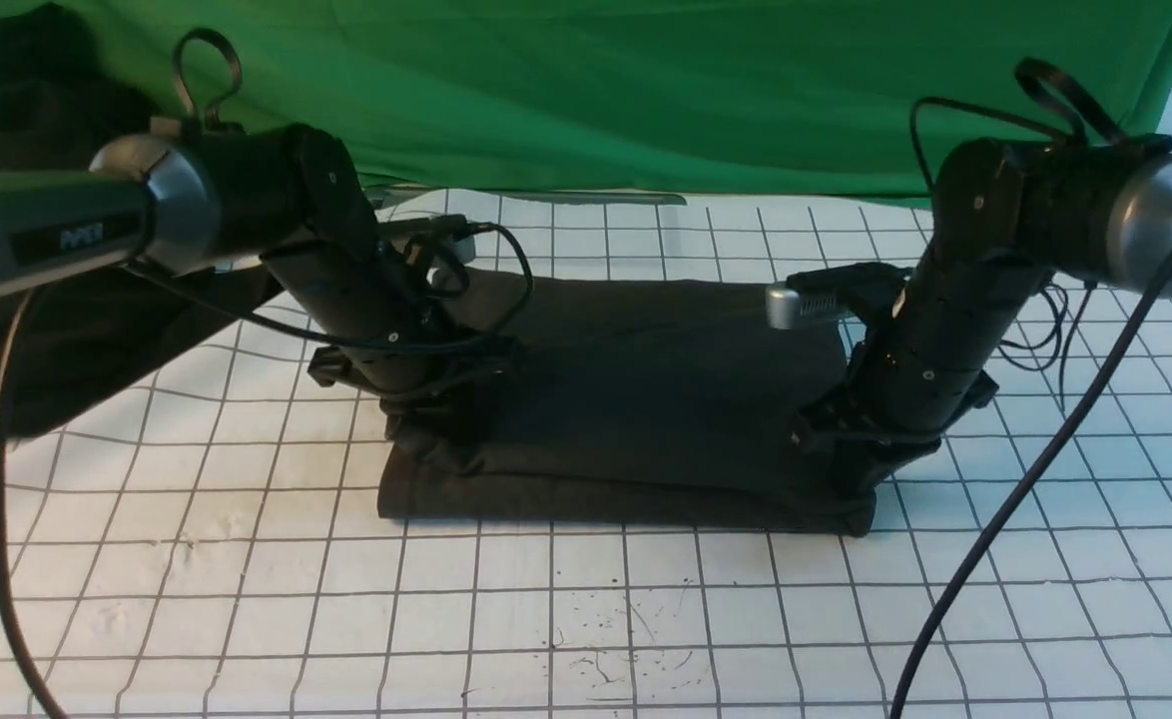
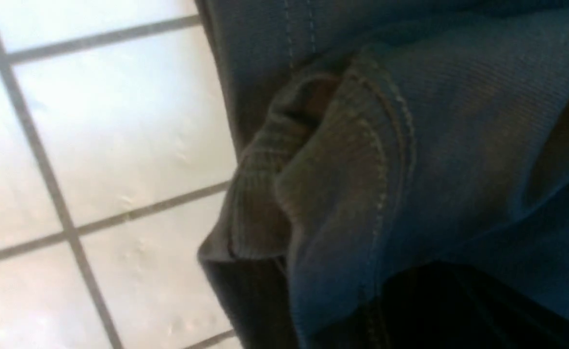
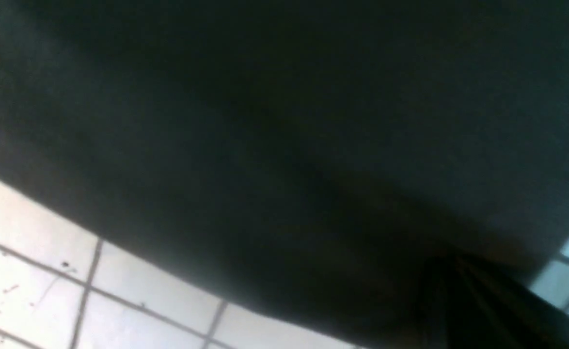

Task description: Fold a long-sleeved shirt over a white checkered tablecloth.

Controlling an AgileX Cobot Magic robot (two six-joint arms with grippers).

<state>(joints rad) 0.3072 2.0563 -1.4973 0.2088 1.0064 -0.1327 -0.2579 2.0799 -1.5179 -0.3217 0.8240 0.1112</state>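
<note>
Lying in the middle of the front view, the shirt is a folded dark band on the checkered tablecloth, its long axis running left to right across the frame. Each claw stands at one end: the left claw at the band's left end, the right claw at its lower right end. Both are closed, the left on nothing, the right perhaps pinching thin cloth. Judged from this, the coming move opens the right claw and draws both arms away from the folded shirt.
</note>
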